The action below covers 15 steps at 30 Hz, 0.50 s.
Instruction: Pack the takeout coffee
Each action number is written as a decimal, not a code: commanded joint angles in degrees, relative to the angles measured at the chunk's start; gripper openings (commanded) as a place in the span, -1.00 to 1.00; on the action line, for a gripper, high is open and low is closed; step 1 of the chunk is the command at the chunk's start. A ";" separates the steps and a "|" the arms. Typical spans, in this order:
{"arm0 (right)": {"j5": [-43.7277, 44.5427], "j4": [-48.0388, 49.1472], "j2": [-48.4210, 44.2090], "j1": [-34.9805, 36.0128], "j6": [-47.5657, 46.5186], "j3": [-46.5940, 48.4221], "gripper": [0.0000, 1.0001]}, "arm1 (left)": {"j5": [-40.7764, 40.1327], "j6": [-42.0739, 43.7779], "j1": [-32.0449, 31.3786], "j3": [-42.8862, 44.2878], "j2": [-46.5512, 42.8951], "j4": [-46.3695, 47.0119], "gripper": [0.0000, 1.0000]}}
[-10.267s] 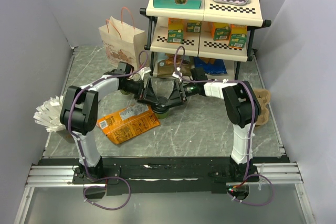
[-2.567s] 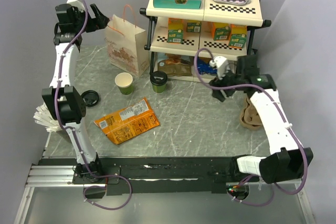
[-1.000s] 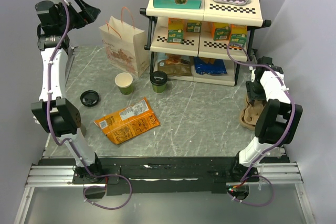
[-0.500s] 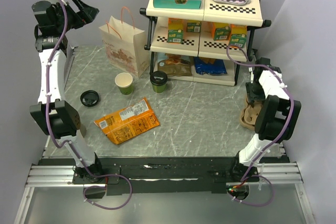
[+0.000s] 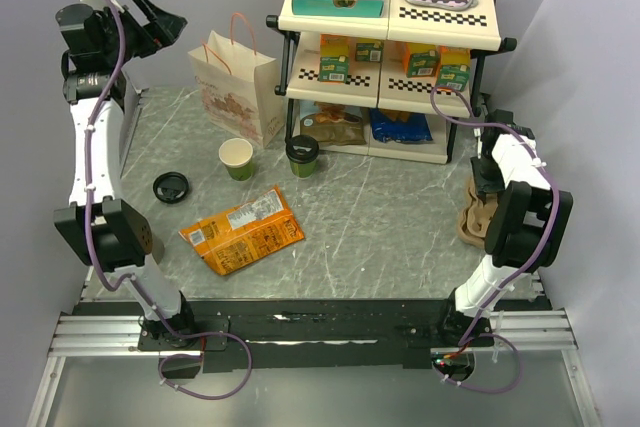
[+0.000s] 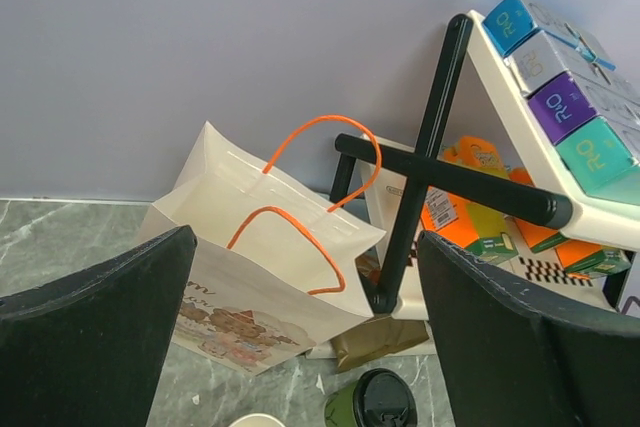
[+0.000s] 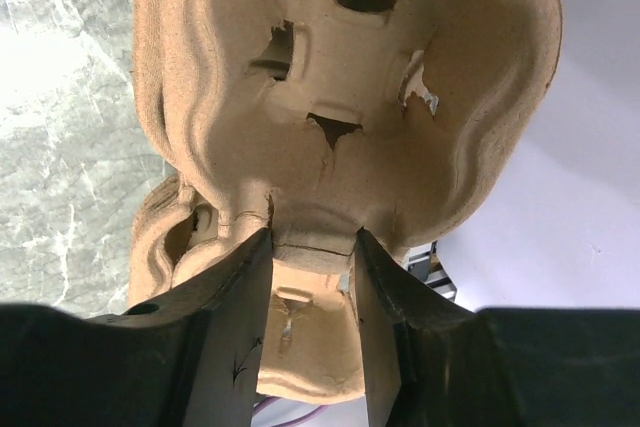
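The takeout coffee [image 5: 302,154], a dark green cup with a black lid, stands on the table in front of the shelf's bottom tier; the left wrist view shows it [image 6: 378,405] low between the fingers, far below them. My left gripper [image 5: 165,15] is raised high at the back left, open and empty [image 6: 305,237], looking down on the white paper bag [image 5: 235,87] with orange handles [image 6: 265,277]. My right gripper [image 5: 484,182] is at the far right. Its jaws press on both sides of the narrow middle of the brown pulp cup carrier [image 7: 340,97].
A lidless green cup [image 5: 237,158] stands left of the coffee. A loose black lid [image 5: 171,187] and an orange snack bag [image 5: 243,232] lie on the table. The three-tier shelf [image 5: 390,17] fills the back. The cup carrier [image 5: 487,217] sits by the right wall.
The right gripper's jaws have closed in onto the cup carrier's middle. The left arm has moved high up to the back left, still open.
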 commanded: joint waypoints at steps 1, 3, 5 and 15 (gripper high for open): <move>0.86 -1.28 -2.12 0.26 1.29 1.74 -0.31 | 1.40 -1.86 0.38 -0.05 -3.47 1.42 0.99; 0.51 -2.25 -3.78 0.26 1.29 2.09 -0.49 | 1.75 -2.04 0.47 0.21 -3.65 1.33 0.99; -0.54 -3.57 -5.37 0.26 1.38 2.53 -0.71 | 2.19 -2.39 0.56 0.39 -3.65 1.51 0.99; -8.17 -7.26 -18.72 0.26 1.12 2.09 -1.00 | 4.91 1.47 0.56 5.57 0.03 6.16 0.99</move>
